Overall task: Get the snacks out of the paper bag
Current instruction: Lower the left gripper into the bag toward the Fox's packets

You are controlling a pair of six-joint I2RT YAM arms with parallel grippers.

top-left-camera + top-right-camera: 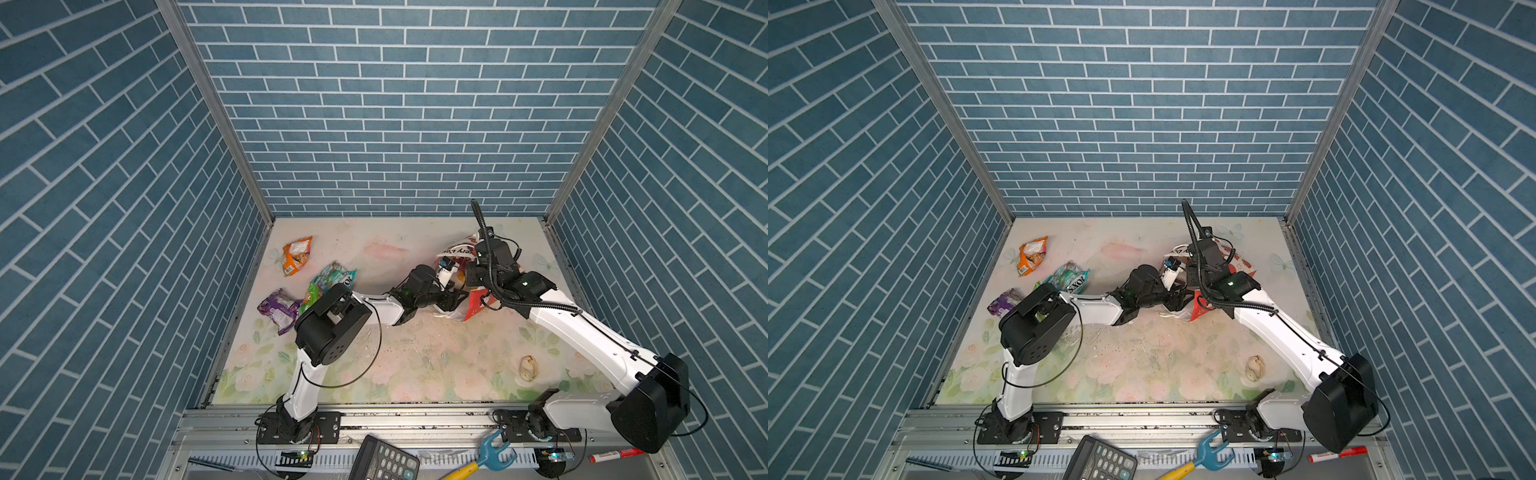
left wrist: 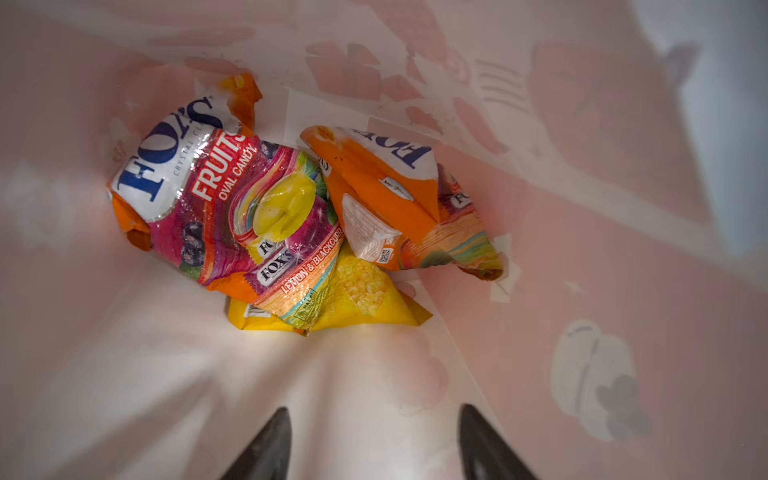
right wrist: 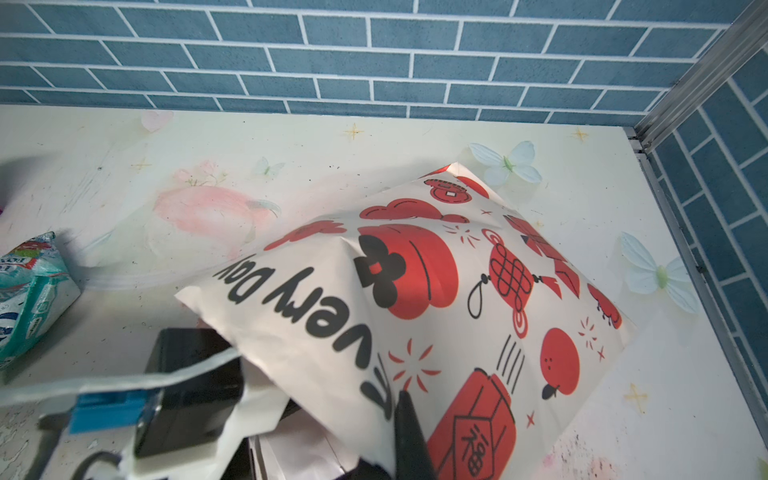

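Depth first: left jaws, parted inside the paper bag [image 3: 415, 270], should sink onto the Fox's Fruits packet [image 2: 224, 199] before closing; right jaws grip the bag's rim.

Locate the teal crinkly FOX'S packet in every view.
Both top views: teal crinkly FOX'S packet, left of centre.
Left wrist: not in it.
Right wrist: cut off at the frame edge.
Shared landmark: white-and-red paper gift bag, in all four.
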